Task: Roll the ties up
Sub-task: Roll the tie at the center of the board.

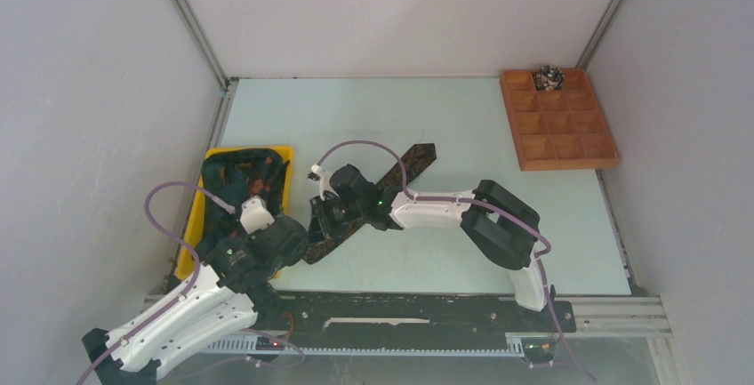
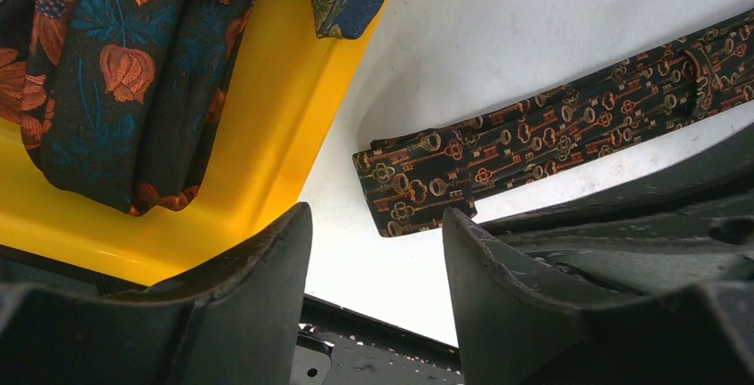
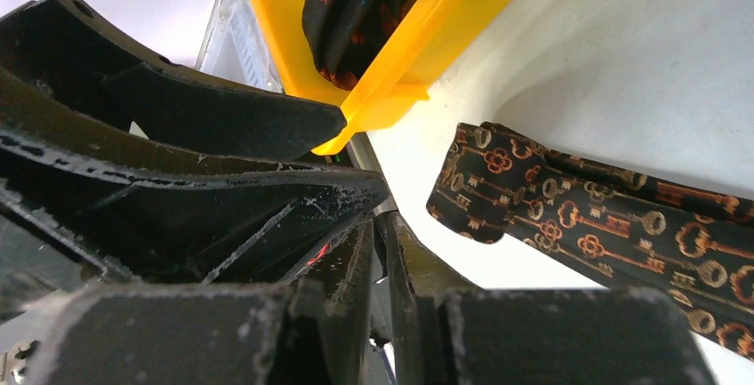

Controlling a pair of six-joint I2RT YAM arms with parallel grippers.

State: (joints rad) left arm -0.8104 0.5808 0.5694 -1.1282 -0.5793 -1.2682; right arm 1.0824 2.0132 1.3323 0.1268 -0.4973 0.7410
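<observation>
A dark tie (image 1: 405, 164) with an orange key pattern lies flat and diagonal on the table, from the yellow bin's corner up to the right. Its near end shows in the left wrist view (image 2: 418, 185) and in the right wrist view (image 3: 498, 191). My right gripper (image 1: 322, 218) hovers over the tie's near part. Its jaws (image 3: 378, 220) are shut with nothing between them, just left of the tie's end. My left gripper (image 1: 289, 241) is open and empty (image 2: 378, 229), just short of that end. A rolled tie (image 1: 549, 75) sits in the wooden tray.
A yellow bin (image 1: 281, 156) at the left holds several crumpled floral ties (image 2: 116, 65); its rim (image 2: 267, 127) is close to both grippers. A wooden compartment tray (image 1: 558, 127) stands at the far right. White walls enclose the table.
</observation>
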